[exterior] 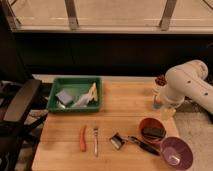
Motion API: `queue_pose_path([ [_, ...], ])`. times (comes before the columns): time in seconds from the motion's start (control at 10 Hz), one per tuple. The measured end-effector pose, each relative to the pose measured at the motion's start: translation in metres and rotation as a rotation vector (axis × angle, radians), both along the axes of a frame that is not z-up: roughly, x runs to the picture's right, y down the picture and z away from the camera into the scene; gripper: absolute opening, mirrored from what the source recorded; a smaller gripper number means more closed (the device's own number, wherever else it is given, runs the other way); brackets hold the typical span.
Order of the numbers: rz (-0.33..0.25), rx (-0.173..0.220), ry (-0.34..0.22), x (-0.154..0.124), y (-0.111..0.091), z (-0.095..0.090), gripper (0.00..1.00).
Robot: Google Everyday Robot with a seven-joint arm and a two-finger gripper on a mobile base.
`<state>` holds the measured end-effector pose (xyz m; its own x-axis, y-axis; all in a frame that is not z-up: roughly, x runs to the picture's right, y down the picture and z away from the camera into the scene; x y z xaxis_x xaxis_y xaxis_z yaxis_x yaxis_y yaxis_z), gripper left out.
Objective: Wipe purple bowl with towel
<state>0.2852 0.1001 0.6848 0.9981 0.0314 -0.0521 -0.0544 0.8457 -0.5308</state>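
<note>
Gripper (pixel 165 107) hangs over the table (pixel 120 112), right side — purple bowl (pixel 176 152) lies apart, front-right.

My gripper (pixel 166 111) hangs at the right of the frame, just above the orange bowl (pixel 150 121). That bowl and a black-handled tool (pixel 142 146) crowd the purple bowl (pixel 180 147) from the left. The table (pixel 125 107) is open mid-frame, and the green tray (pixel 75 108) blocks the left.
</note>
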Motion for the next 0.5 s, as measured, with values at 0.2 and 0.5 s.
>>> queue_pose_path([
  [0.2, -0.027, 0.022, -0.004, -0.002, -0.005, 0.0, 0.65],
  [0.5, -0.113, 0.11, -0.109, -0.033, -0.051, 0.005, 0.65],
])
